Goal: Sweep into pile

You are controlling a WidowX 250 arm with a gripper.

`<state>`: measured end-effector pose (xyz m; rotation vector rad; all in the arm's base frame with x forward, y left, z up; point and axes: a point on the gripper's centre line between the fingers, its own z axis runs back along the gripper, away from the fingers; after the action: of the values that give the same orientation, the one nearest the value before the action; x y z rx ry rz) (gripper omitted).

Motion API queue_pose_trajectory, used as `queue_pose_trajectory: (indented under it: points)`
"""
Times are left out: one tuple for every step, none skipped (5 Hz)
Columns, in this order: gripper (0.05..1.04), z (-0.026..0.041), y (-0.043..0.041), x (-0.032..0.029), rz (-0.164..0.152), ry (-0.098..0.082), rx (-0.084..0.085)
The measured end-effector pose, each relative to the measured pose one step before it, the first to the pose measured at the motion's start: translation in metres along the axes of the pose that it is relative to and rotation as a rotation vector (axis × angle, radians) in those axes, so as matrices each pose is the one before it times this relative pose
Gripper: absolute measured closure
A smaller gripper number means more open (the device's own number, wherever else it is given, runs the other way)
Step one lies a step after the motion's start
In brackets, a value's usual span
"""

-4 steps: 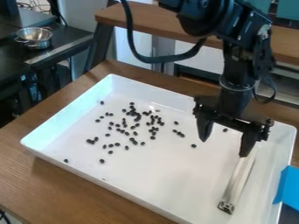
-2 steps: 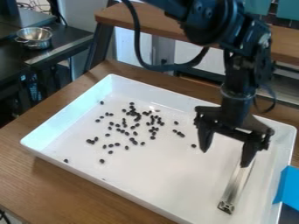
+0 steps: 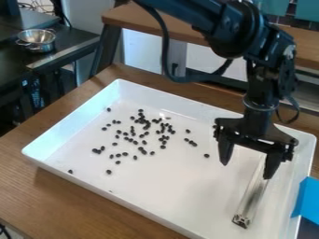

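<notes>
Gripping the slim long-handled sweeping tool (image 3: 253, 195) squarely looks like the step in hand, since the black gripper (image 3: 246, 171) hangs above the right part of the white tray (image 3: 181, 189) with its jaws spread wide and nothing held between them. The tool lies on the tray floor, its metal end (image 3: 241, 221) toward the near side and its far end overlapped in the view by one fingertip. That overlap suggests the jaws want shifting a little toward the tray's right wall, so that the strip sits midway between them before they come down; lowered as they are, one finger might land on the tool and press or skid it. Turning the wrist so the fingers close across the narrow width should give a firmer hold than pinching at a slant. The descent is best kept slow near the floor, with the fingertips just clearing it. The small black beans (image 3: 146, 126) lie scattered over the middle and left of the tray, loosest at the outlying ones, such as the bean near the front left wall (image 3: 70, 172). For the sweep itself, the tool probably needs to stay flat and low, pushed gently inward from outside the strays, because light, rounded beans may roll under or around a tilted edge.
</notes>
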<state>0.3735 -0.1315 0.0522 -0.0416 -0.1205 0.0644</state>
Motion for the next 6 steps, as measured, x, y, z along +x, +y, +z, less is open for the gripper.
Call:
queue_pose_trajectory:
  points:
    - [0.083, -0.01197, -0.00280, 0.00222, 0.0056, 0.0238, 0.0030]
    - [0.083, -0.00071, -0.00308, 0.00036, 0.0106, 0.0082, -0.0149]
    - [0.151, -0.00804, -0.00113, -0.00217, -0.0098, 0.0233, -0.0039]
    - [0.397, -0.00062, -0.00132, 0.00109, -0.0114, -0.0079, -0.0048]
    - [0.689, -0.00649, 0.00272, -0.00211, 0.0009, 0.0050, 0.0122]
    - [0.714, -0.00288, 0.00243, 0.00025, -0.0061, -0.0153, 0.0090]
